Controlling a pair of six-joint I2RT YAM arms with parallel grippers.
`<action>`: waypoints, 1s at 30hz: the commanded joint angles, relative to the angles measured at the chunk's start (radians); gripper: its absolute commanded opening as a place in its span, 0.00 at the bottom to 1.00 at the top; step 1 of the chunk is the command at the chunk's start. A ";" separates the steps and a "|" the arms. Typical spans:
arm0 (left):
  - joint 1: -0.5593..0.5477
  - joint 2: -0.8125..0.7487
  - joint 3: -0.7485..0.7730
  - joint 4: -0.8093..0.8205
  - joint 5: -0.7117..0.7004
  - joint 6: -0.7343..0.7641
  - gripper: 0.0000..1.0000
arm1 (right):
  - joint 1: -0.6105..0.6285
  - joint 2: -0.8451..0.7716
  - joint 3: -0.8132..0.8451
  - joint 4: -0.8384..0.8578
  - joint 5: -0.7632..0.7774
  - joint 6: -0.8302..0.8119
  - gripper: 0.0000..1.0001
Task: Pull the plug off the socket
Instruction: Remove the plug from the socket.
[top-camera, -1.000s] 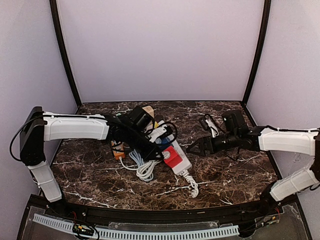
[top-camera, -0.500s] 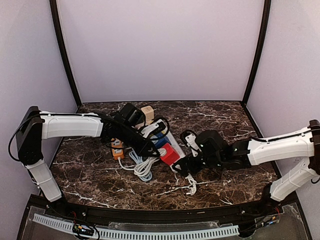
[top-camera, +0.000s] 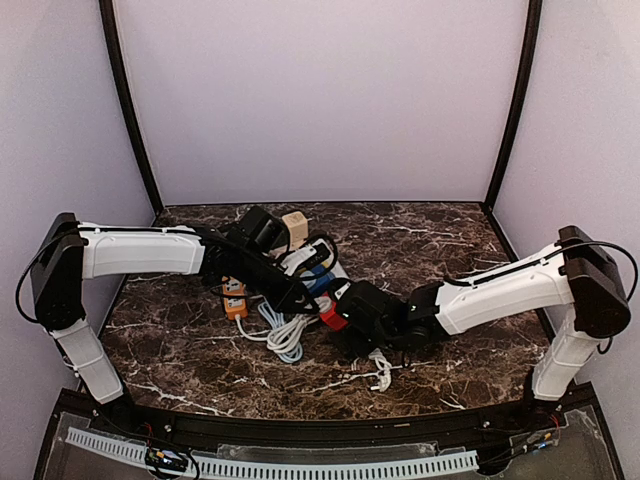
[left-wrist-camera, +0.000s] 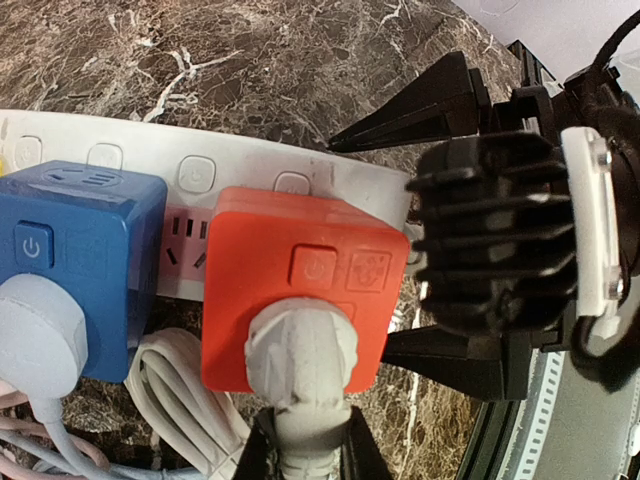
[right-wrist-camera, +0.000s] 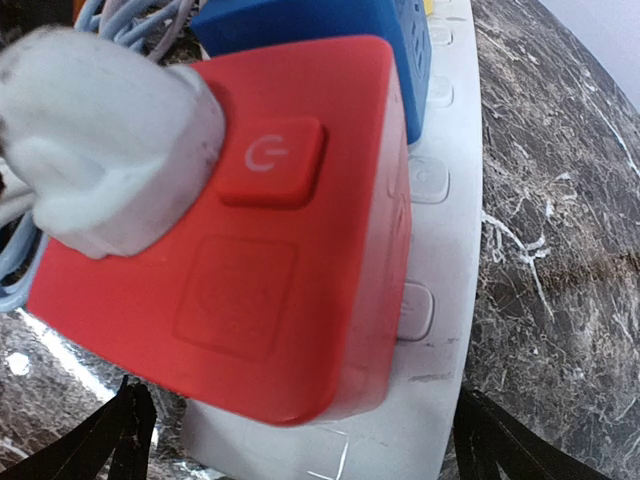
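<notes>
A white plug (left-wrist-camera: 300, 345) sits in a red cube socket (left-wrist-camera: 300, 280), which is mounted on a white power strip (left-wrist-camera: 250, 175). My left gripper (left-wrist-camera: 300, 452) is shut on the plug's neck just below the cube. My right gripper (right-wrist-camera: 312, 428) is open, one finger on each side of the strip's end by the red cube (right-wrist-camera: 250, 240); whether the fingers touch the strip cannot be told. In the top view the red cube (top-camera: 332, 318) lies between the left gripper (top-camera: 306, 301) and the right gripper (top-camera: 348, 322).
A blue cube socket (left-wrist-camera: 75, 260) with its own white plug sits beside the red one. An orange power strip (top-camera: 235, 297), a coil of white cable (top-camera: 286, 337), a beige cube (top-camera: 294, 224) and a loose white plug (top-camera: 383, 373) lie around it.
My right arm has swung left across the table and brought its open jaws up to the strip's end by the red cube. The left gripper has kept its hold on the plug.
</notes>
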 joint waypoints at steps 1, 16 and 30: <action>0.018 -0.091 0.006 0.047 0.031 -0.037 0.01 | 0.013 0.031 0.020 -0.043 0.083 -0.022 0.99; 0.018 -0.086 0.006 0.043 0.030 -0.036 0.01 | 0.016 0.090 0.049 -0.042 0.159 -0.028 0.80; 0.020 -0.086 0.006 0.036 -0.003 -0.032 0.01 | 0.017 0.089 0.044 -0.028 0.161 -0.046 0.17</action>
